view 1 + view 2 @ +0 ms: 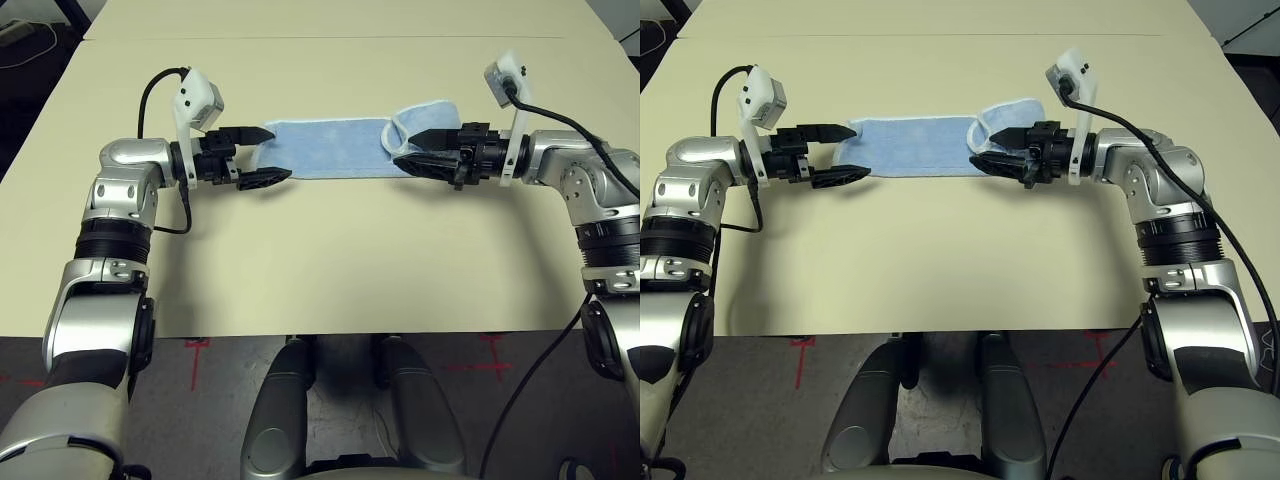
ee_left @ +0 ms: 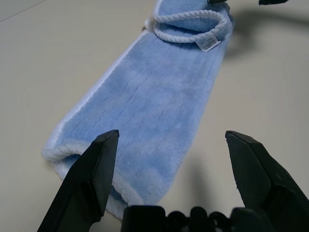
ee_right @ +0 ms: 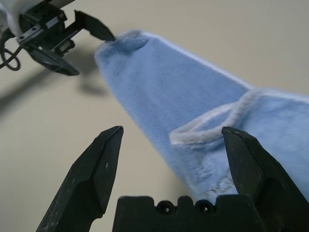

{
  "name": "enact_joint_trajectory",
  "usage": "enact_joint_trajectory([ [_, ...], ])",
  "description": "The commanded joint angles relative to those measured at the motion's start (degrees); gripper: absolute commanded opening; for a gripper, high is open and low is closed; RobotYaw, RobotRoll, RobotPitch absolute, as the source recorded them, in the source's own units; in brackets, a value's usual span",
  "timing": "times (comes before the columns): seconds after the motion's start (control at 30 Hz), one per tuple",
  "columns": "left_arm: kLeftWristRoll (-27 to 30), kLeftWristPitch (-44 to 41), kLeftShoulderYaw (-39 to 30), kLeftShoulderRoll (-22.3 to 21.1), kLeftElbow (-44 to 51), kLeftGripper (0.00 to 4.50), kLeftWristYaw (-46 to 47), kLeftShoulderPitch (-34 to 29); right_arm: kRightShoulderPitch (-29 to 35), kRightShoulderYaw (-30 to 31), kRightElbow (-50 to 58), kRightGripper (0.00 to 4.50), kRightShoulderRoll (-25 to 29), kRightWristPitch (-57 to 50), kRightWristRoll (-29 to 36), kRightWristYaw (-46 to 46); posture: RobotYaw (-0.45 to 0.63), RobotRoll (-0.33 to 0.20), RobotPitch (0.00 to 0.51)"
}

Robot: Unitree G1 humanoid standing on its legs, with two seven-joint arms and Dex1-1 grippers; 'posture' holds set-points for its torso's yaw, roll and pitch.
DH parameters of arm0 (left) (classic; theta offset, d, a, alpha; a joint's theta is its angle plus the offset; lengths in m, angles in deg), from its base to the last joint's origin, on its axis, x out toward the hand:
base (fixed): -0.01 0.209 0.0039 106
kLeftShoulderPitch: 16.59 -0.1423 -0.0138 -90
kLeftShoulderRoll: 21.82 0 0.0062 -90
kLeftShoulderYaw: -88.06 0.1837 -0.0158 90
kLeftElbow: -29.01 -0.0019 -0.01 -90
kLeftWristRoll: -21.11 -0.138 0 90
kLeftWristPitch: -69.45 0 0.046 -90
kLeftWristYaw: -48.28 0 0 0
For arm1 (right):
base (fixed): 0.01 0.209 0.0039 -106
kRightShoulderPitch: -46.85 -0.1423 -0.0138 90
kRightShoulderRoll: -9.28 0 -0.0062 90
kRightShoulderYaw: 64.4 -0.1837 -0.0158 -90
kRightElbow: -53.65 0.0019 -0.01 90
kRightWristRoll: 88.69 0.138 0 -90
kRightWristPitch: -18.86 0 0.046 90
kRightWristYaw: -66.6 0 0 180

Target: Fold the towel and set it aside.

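The towel (image 1: 330, 147) lies on the table as a long, narrow light blue strip running left to right. Its right end is turned back on itself, and a white loop (image 2: 188, 24) and small tag (image 2: 210, 44) show there. My left gripper (image 1: 280, 153) stands open at the strip's left end, its far fingertip at the towel's corner and its near fingertip just off the front edge. At the right end my right gripper (image 1: 404, 150) is open, low over the turned-back part. Neither gripper holds anything. The right wrist view shows the towel (image 3: 183, 92) stretching away to the left gripper (image 3: 94, 54).
The cream table (image 1: 330, 260) has bare room in front of and behind the towel. Its front edge (image 1: 350, 332) runs just before my body, with dark floor and red marks below. Black cables hang off both wrists.
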Motion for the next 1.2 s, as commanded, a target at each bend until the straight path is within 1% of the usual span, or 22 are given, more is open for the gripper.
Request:
enact_joint_trajectory([
  [0.03,-0.2,-0.5,0.5,-0.2,0.9,4.50,-0.4,-0.8,0.0,-3.6,-4.5,4.46,1.6,7.4,-0.9,-0.1,0.03,0.000,0.246],
  [0.3,-0.5,-0.6,1.2,-0.3,1.9,4.50,-0.2,-1.9,2.3,-8.8,-14.3,4.46,3.6,20.4,-1.0,-3.0,0.02,0.000,0.247],
  [0.43,-0.4,-1.0,1.0,-0.5,2.6,4.50,-0.1,-2.2,3.7,-10.0,-18.8,4.46,3.9,30.2,-2.0,-5.1,0.03,0.000,0.244],
  [0.53,-0.4,-1.4,0.9,-0.7,3.0,4.50,0.0,-2.3,4.7,-10.2,-21.4,4.46,4.0,35.3,-2.2,-7.4,0.03,0.000,0.249],
  [0.67,0.0,-2.2,0.7,-1.0,4.6,4.50,0.1,-3.3,5.4,-11.0,-21.8,4.46,4.0,37.8,-0.7,-10.4,0.04,0.000,0.235],
  [0.77,0.1,-2.7,0.8,-1.0,5.3,4.50,0.2,-3.9,6.3,-10.0,-22.3,4.46,5.1,40.1,-1.7,-14.4,0.03,0.000,0.242],
  [1.03,0.1,-3.5,1.0,-0.8,6.2,4.50,0.0,-4.4,6.0,-10.0,-25.6,4.46,6.5,40.8,-3.2,-15.4,0.03,0.000,0.262],
  [1.2,-0.4,-3.8,1.2,-1.1,7.2,4.50,0.5,-5.5,6.2,-9.7,-27.0,4.46,7.1,43.3,-4.0,-16.9,0.02,0.000,0.266],
])
